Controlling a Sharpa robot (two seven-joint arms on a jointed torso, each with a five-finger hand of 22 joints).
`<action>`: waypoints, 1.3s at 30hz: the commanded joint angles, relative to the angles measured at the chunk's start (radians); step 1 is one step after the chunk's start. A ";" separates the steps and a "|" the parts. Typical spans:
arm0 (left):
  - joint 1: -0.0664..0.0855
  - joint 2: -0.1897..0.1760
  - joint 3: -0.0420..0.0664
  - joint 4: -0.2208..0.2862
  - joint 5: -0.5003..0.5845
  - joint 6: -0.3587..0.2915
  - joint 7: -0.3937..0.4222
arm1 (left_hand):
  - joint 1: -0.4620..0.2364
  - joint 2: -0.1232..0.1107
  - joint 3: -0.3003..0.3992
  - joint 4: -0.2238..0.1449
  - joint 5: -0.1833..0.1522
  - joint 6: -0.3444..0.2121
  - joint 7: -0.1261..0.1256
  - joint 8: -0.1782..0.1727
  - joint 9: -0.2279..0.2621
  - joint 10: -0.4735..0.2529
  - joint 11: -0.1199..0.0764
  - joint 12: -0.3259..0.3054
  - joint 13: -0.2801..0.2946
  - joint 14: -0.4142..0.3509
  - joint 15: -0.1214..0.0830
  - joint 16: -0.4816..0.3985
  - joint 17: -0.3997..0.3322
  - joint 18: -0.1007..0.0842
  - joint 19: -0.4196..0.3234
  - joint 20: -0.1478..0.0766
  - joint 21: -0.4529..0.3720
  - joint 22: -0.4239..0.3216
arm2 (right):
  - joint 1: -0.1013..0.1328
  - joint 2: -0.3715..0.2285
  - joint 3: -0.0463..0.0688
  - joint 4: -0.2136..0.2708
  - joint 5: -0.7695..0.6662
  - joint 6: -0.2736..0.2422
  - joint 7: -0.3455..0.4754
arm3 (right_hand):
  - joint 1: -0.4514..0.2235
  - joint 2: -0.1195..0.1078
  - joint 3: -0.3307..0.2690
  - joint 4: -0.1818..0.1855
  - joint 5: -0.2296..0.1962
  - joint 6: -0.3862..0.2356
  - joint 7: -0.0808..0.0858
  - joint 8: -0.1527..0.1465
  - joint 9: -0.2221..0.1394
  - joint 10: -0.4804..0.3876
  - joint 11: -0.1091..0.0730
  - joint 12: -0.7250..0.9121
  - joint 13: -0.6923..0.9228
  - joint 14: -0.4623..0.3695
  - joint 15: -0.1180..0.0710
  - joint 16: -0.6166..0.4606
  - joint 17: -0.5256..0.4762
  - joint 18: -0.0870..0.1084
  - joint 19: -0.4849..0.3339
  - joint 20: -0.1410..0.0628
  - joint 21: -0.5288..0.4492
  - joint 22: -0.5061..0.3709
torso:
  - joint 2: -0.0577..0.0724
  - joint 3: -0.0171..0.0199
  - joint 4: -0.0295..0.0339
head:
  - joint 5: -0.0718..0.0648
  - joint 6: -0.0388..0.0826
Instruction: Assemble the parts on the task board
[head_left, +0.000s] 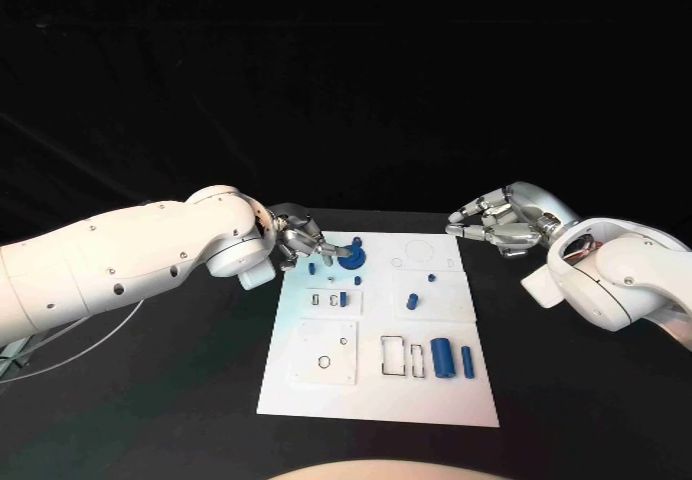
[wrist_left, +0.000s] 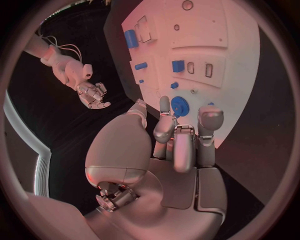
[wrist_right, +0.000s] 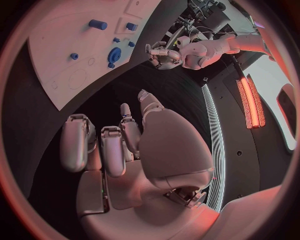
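Black table (head_left: 173, 400) under everything.

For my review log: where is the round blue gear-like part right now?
In the head view the round blue part sits at the far left of the task board, right beside the left hand.

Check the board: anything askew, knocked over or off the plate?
Nothing stands out. The task board lies flat on the table, the blue parts, including the gear and large cylinder, sit on it, and neither hand holds anything.
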 joint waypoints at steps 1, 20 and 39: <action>0.004 0.019 0.000 -0.010 -0.138 0.076 -0.104 | -0.005 -0.003 -0.008 0.000 -0.003 -0.010 0.000 0.007 0.013 -0.009 0.000 -0.001 0.001 0.051 -0.005 0.002 0.047 -0.012 -0.003 0.000 0.008 0.003 | 0.001 -0.004 0.001 -0.004 0.009 0.009 0.013 | -0.009 0.004 0.000 0.003 0.006 0.002 -0.001 0.005 0.001 -0.003 -0.002 -0.002 -0.001 0.073 -0.007 -0.004 0.144 0.013 -0.006 -0.002 -0.003 0.114 | 0.000 -0.0001 0.0017 | -0.001 0.000; 0.005 0.131 -0.025 -0.112 -0.188 0.149 -0.137 | -0.018 -0.021 -0.054 0.000 -0.004 -0.035 0.001 0.027 0.063 -0.007 0.001 0.015 0.023 0.049 -0.004 -0.001 0.042 -0.015 -0.001 0.002 0.027 0.031 | 0.002 0.004 0.001 -0.022 0.001 -0.034 0.020 | -0.012 -0.006 -0.003 -0.002 0.027 -0.004 -0.002 0.012 0.002 -0.015 -0.004 -0.016 -0.018 0.068 -0.009 -0.019 0.124 0.018 -0.016 -0.004 -0.028 0.102 | 0.006 -0.0004 0.0003 | 0.004 -0.013; 0.001 0.159 -0.031 -0.132 -0.201 0.207 -0.140 | -0.038 -0.051 -0.100 0.003 -0.001 -0.047 0.002 0.036 0.099 -0.008 0.002 0.020 0.032 0.045 -0.003 -0.008 0.031 -0.017 -0.004 0.004 0.040 0.048 | 0.002 0.010 0.001 -0.027 -0.001 -0.045 0.021 | -0.007 -0.008 0.002 -0.010 0.053 -0.009 -0.003 0.020 0.003 -0.017 -0.005 -0.020 -0.023 0.067 -0.010 -0.025 0.118 0.020 -0.019 -0.005 -0.039 0.097 | 0.007 0.0011 0.0038 | -0.001 -0.026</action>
